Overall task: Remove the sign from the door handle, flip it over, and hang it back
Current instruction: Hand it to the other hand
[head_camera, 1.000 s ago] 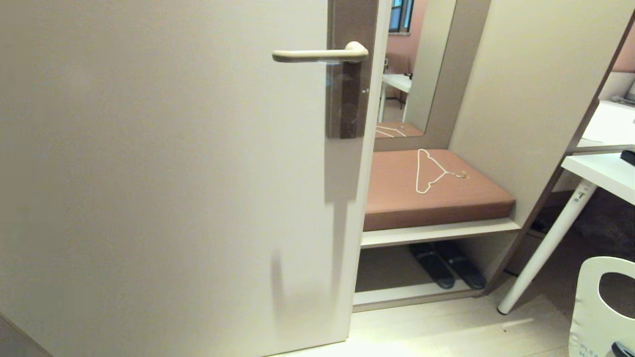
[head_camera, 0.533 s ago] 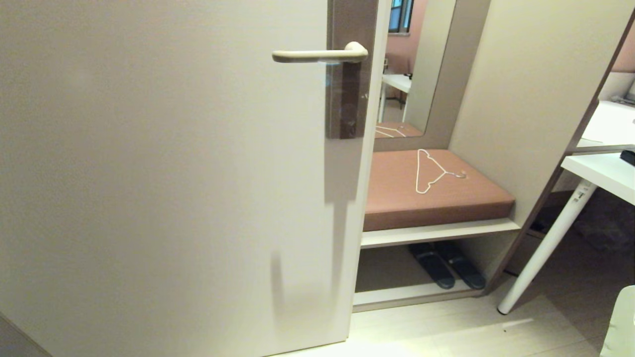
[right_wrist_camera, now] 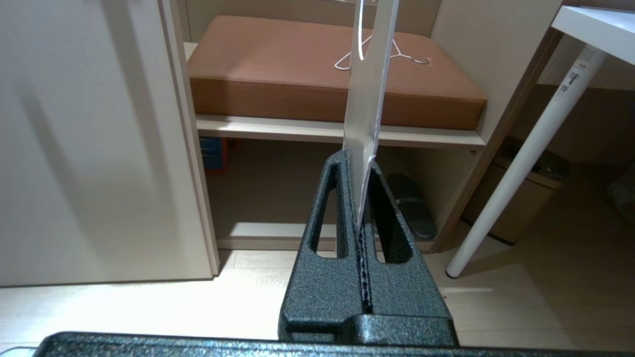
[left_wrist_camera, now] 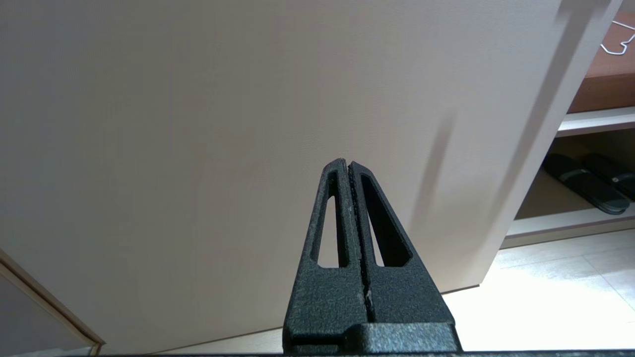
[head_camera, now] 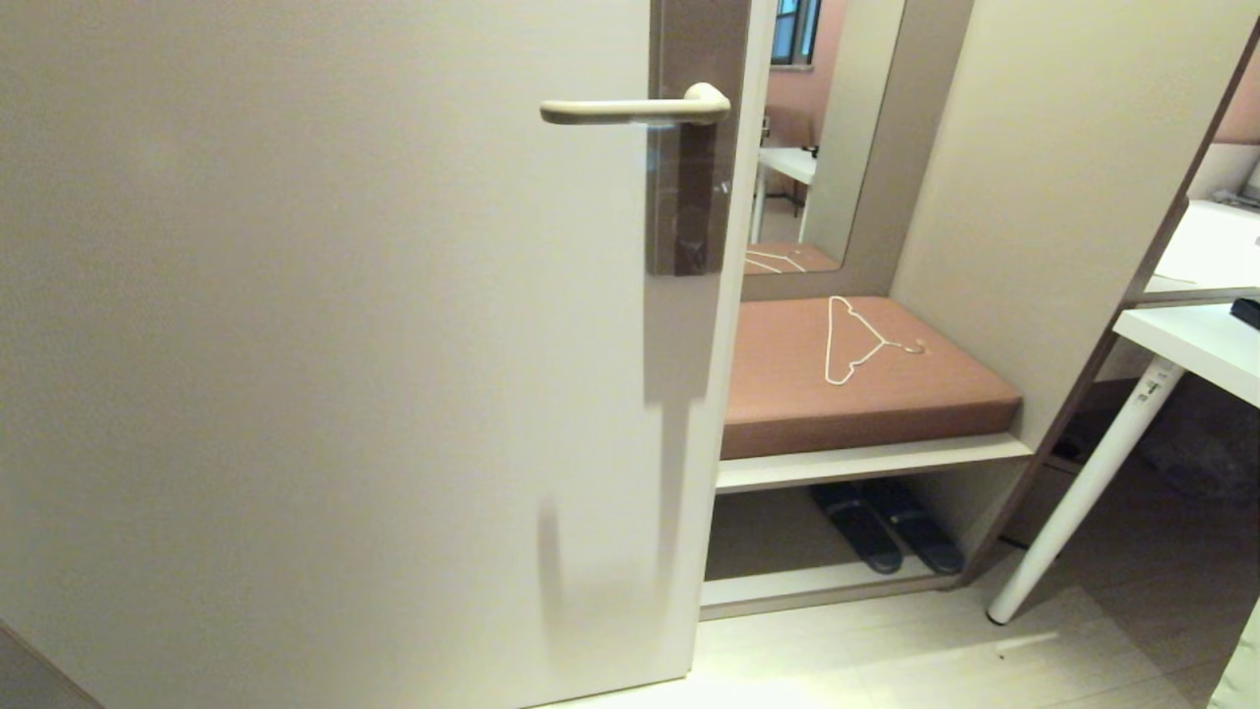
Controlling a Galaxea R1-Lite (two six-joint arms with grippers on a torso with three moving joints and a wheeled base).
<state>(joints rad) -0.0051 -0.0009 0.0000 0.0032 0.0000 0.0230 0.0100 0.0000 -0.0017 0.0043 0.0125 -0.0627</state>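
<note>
Right wrist view, for your list: right gripper [right_wrist_camera: 358,163] clamped on the sign [right_wrist_camera: 366,94] edge-on, off the bare door handle [head_camera: 635,108]; cushioned bench [head_camera: 866,384], wire hanger [head_camera: 856,340], pale floor [head_camera: 886,650]; left gripper [left_wrist_camera: 347,166] closed, empty.

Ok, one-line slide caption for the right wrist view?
Right gripper shut on the flat white sign, held edge-on before the brown cushioned bench.

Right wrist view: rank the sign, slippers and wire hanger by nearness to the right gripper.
1. The sign, clamped edge-on in the right gripper.
2. The slippers, low under the bench, just beyond the jaws.
3. The wire hanger, on the brown cushion, farthest.
</note>
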